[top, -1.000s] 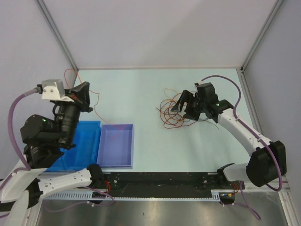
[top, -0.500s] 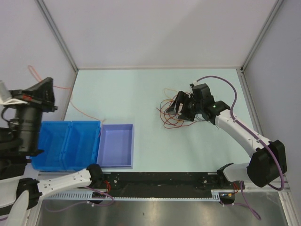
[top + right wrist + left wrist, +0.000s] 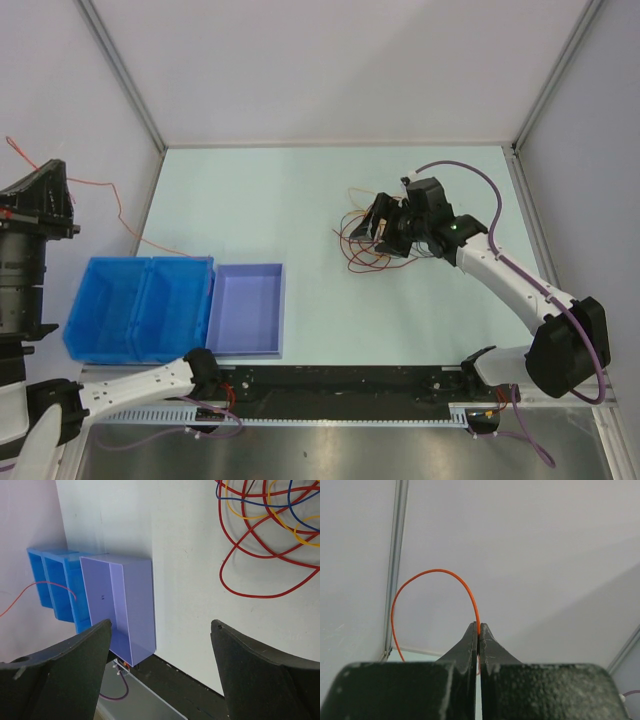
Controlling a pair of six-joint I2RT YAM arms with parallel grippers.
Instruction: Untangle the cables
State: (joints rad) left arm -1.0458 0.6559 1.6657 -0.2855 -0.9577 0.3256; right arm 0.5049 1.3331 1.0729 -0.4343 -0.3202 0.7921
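Bright, even light fills the booth; shadows are faint and soft. The steel ledge (image 3: 330, 452) shows a dull sheen. The cables (image 3: 272, 525) look crisp up close.

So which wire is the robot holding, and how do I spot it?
Find the blue bins at the table's left side. Near them, the left arm's fingers pinch one thin orange cable that hangs down toward the bins. It is all alone, while the other cables lie tangled by the right arm.
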